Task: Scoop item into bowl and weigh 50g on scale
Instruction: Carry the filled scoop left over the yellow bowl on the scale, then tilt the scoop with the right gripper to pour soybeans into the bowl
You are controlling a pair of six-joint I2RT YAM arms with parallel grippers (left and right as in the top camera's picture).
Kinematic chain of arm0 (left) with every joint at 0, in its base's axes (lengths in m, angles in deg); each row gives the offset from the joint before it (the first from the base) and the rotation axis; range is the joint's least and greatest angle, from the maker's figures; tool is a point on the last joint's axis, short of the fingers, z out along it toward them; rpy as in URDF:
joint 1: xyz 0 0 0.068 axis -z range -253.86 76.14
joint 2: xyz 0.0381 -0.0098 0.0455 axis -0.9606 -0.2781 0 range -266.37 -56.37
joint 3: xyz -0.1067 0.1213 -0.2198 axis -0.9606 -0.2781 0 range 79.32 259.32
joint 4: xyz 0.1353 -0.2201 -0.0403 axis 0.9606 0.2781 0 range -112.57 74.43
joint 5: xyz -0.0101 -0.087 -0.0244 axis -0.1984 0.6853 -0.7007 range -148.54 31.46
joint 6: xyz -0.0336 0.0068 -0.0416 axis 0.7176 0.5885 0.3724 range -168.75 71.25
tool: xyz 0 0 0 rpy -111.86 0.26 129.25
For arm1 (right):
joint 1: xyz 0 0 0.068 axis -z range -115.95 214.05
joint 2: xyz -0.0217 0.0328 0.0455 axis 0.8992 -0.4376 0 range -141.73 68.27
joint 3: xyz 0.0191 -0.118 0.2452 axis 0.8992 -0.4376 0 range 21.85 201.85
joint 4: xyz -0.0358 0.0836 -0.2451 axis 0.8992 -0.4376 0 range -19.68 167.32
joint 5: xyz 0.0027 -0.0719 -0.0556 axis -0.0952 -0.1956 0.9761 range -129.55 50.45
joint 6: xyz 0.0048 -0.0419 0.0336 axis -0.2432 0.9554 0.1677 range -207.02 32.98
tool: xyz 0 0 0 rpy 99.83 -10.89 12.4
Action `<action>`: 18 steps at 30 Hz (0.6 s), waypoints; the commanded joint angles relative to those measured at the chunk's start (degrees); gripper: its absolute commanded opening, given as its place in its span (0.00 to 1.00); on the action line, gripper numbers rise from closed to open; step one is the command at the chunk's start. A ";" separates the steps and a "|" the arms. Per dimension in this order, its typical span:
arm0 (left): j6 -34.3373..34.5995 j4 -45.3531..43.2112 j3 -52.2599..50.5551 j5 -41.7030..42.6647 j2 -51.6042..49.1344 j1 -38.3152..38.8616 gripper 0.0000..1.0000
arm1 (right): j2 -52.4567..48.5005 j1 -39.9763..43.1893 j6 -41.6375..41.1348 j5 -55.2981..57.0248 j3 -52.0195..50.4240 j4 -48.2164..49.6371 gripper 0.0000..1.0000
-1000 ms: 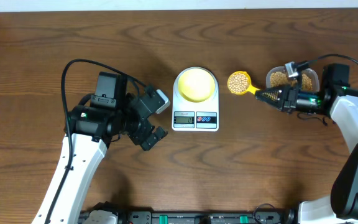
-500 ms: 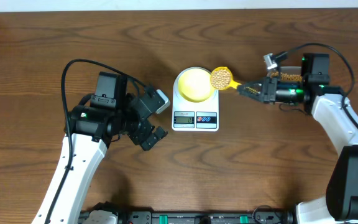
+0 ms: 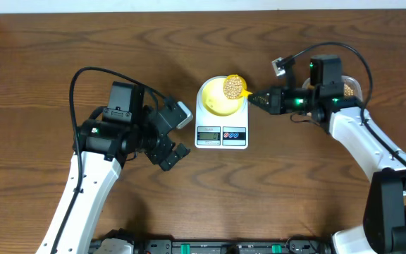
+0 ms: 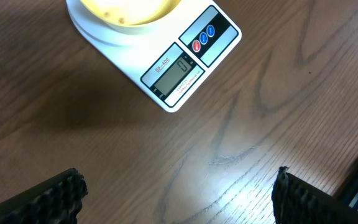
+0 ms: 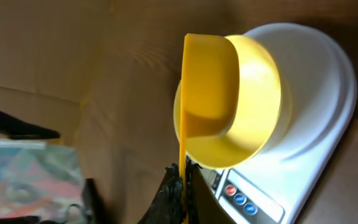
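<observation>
Left side: white flat kitchen scale (image 3: 221, 138) lies just ahead of the left gripper (image 3: 180, 134), which is spread wide and parked clear, probably so the reading stays clean. The small pale yellow bowl (image 3: 216, 103) sits on it, ahead of the right gripper (image 3: 256, 97), which pinches the bright yellow measuring spoon (image 3: 246, 92) by its handle: cup over the bowl, small round tan beans (image 3: 234, 87) mostly not yet tipped. A second ago the spoon was back by the clear plastic tub (image 3: 352, 86); left arm unchanged.

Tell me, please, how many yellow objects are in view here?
2. The pale yellow bowl sits on the scale; the bright yellow spoon, loaded with beans, is held over the bowl by the right gripper. I see no sign of hidden ones.
</observation>
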 commanded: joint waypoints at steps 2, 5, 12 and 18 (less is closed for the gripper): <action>-0.96 0.09 1.05 0.09 0.17 -0.31 0.98 | -0.37 -2.01 4.52 3.58 -0.15 0.79 0.01; -0.96 0.09 1.05 0.09 0.17 -0.31 0.98 | -0.37 -2.45 5.53 3.58 -0.15 0.76 0.01; -0.96 0.09 1.05 0.09 0.17 -0.31 0.98 | -0.37 -2.51 10.60 3.63 -0.15 0.74 0.01; -0.96 0.09 1.05 0.09 0.17 -0.31 0.98 | -0.37 -2.51 15.78 3.61 -0.15 0.76 0.01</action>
